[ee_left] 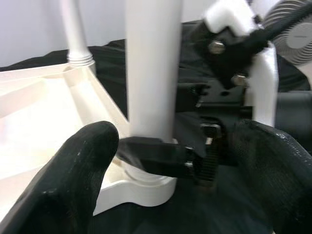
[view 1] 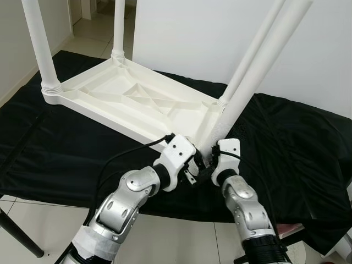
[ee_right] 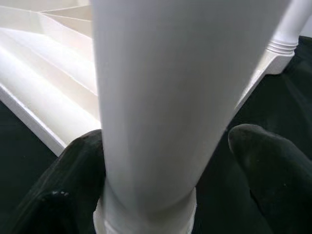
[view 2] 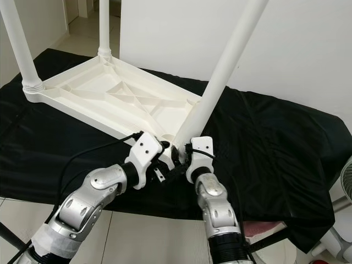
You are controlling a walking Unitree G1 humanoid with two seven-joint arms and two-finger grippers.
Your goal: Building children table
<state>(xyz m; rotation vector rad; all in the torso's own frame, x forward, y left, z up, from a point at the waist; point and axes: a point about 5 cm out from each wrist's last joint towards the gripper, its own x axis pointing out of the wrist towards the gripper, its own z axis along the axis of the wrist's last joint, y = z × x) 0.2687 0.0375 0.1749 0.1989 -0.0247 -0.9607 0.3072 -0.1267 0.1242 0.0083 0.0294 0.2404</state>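
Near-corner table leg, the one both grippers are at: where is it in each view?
Left eye: near leg rises from lower centre to upper right.
Right eye: same slant, centre to top.
Left wrist: upright column, top centre.
Right wrist: close up, between the fingers.
Shared landmark: upturned tabletop.

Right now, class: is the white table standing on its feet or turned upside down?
Upside down. The tabletop lies on the black cloth with its ribbed underside up, and the legs point upward. Both pincers, left and right, are at the nearest leg's base.
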